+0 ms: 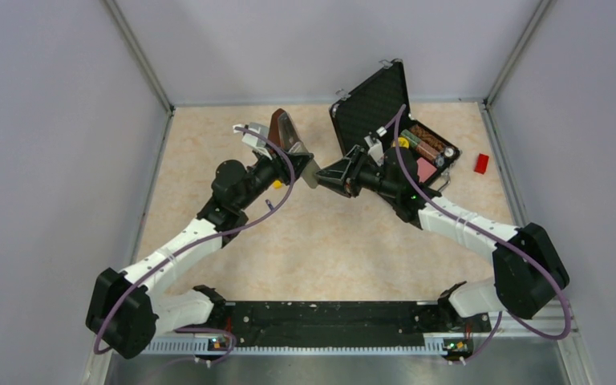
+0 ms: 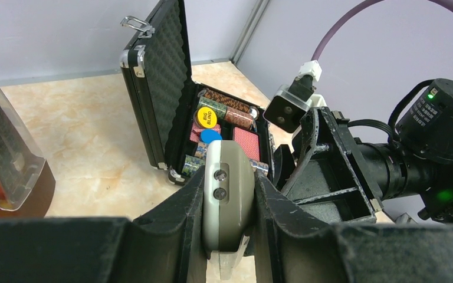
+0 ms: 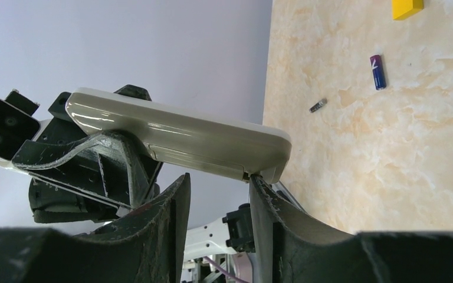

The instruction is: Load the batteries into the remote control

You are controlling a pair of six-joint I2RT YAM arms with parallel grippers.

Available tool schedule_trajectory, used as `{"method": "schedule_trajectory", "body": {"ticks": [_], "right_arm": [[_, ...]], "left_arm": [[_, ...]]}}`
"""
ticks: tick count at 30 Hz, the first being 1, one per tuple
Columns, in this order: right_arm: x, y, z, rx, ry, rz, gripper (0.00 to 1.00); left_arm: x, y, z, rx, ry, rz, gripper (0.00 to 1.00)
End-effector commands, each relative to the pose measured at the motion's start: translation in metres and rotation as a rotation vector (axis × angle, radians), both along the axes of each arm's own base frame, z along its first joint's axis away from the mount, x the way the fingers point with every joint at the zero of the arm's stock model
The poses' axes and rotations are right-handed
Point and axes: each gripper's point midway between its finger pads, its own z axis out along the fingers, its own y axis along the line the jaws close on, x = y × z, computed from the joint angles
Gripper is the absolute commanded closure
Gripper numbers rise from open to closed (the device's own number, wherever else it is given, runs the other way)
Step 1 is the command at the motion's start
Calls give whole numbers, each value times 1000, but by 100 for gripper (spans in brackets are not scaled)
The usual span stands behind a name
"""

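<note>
My left gripper (image 2: 230, 180) is shut on the remote control (image 2: 229, 194), holding it edge-on above the table, grey back to the right. In the top view the remote control (image 1: 310, 170) hangs mid-table between the left gripper (image 1: 298, 164) and the right gripper (image 1: 326, 173). My right gripper (image 3: 218, 177) is open just under the remote control (image 3: 177, 138). Its right fingertip (image 3: 258, 184) touches the seam at the end of the back cover. Two batteries lie on the table: a bluish-purple one (image 3: 377, 72) and a dark grey one (image 3: 318, 105).
An open black case (image 1: 373, 108) filled with small items stands at the back right. A red block (image 1: 481, 163) lies to its right. A yellow block (image 3: 406, 7) sits near the batteries. A clear container with brown contents (image 1: 285, 128) stands behind the left gripper.
</note>
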Motion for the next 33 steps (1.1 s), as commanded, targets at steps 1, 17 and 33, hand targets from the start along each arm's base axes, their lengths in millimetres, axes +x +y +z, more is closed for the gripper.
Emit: {"method": "schedule_trajectory", "body": {"ticks": [1,17,33], "right_arm": [[5,7,19,58,-78,2,59],[-4,3,25,123,-140,14,59],[1,0,27,81,-97,-20,61]], "left_arm": [[-32,-23,55,-178,-53,-181,100],[-30,-15,57,-205,-37,-154,100],[-26,-10,54,-90,-136,-113,100]]}}
